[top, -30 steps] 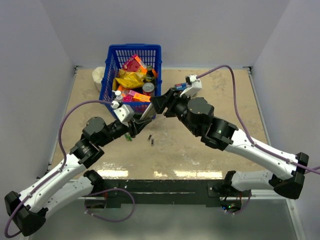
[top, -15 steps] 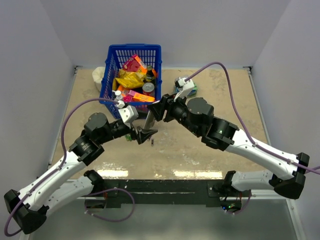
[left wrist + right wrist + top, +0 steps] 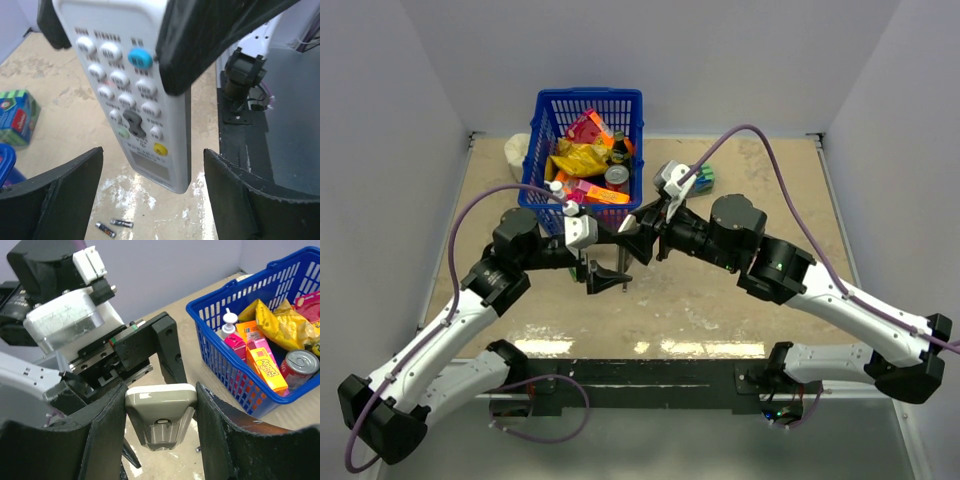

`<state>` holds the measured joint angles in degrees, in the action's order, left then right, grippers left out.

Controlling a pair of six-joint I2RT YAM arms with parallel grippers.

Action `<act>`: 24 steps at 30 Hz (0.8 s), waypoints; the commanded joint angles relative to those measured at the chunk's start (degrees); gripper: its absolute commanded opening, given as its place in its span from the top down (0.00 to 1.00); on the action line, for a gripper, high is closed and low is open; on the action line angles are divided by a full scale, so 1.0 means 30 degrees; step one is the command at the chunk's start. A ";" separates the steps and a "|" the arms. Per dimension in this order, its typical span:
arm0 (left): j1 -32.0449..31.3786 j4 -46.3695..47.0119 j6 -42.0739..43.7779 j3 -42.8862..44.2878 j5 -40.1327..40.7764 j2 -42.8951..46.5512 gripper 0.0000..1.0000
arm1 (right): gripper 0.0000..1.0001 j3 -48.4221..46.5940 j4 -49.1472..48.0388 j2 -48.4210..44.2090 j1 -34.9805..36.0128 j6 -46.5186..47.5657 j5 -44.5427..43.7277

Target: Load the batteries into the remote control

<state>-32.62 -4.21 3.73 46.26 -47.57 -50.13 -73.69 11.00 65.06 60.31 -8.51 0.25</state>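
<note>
The grey remote control (image 3: 131, 95) hangs upright above the table with its button face toward the left wrist camera. My right gripper (image 3: 160, 390) is shut on its upper end (image 3: 161, 407), one finger on each side edge. My left gripper (image 3: 152, 162) stands open around the remote's lower end, with its fingers (image 3: 65, 187) clear of both sides. Two small dark batteries (image 3: 111, 227) lie side by side on the table below. In the top view the two grippers, left (image 3: 607, 277) and right (image 3: 642, 230), meet at the table's middle, and one battery still shows just below them.
A blue basket (image 3: 588, 97) full of snacks and cans stands at the back, close behind the grippers, also in the right wrist view (image 3: 260, 275). A blue-green box (image 3: 701, 178) lies right of it. A white lump (image 3: 517, 152) sits left of the basket.
My left gripper has opened and let go of the remote, and it has moved right beneath it. The right gripper keeps hold of the remote and has swung toward the front.
</note>
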 commanded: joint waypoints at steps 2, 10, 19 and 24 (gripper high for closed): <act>0.0210 0.3332 -0.1732 -0.0155 -0.3418 -0.0223 0.18 | 1.00 -0.0486 -0.0445 -0.0270 -0.0036 0.1225 0.2434; 0.0239 0.3894 -0.2034 -0.0420 -0.4943 -0.0400 0.26 | 1.00 -0.0544 -0.0388 -0.0006 -0.0036 0.1987 0.3665; 0.0239 0.3775 -0.1857 -0.0362 -0.5002 -0.0663 0.39 | 1.00 -0.1188 0.0257 0.0667 -0.0036 0.2721 0.4925; 0.0210 0.3572 -0.1916 -0.0361 -0.4184 -0.0927 0.33 | 1.00 -0.1422 0.0492 0.0990 -0.0036 0.2750 0.4256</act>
<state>-32.10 4.25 -2.15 45.12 -60.07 -52.53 -74.76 13.17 67.94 60.31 -1.61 13.08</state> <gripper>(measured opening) 0.654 0.536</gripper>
